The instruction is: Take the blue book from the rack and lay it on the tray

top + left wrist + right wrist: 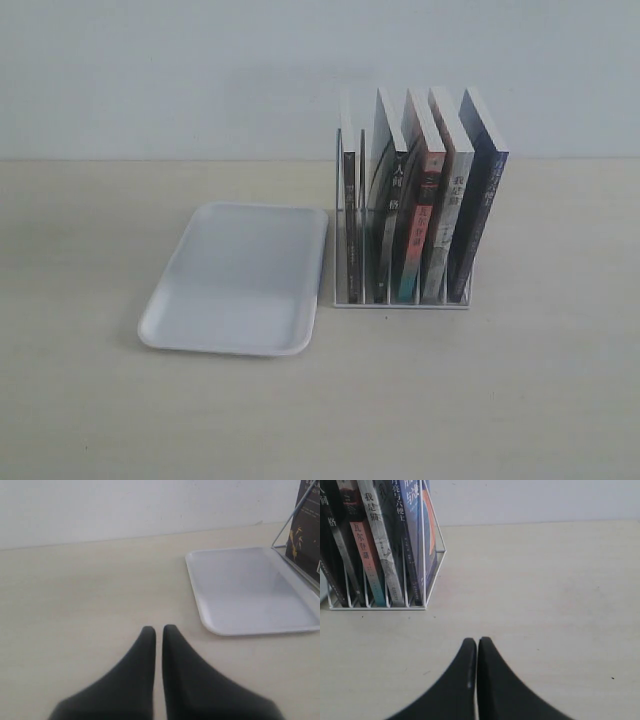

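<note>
Standing ungrasped in the rightmost slot of the rack (400,303), the blue book (480,215) is waiting for the right tool (476,640), which, pressed together like the left tool (159,628), is probably needing to spread first

1. The place looks like a plain lab or test bench.
2. A pale, wood-look tabletop (540,400) meets a blank white wall (150,70).
3. A wire rack (400,303) of books (420,200) and a white tray (225,350) sit staged side by side.
</note>
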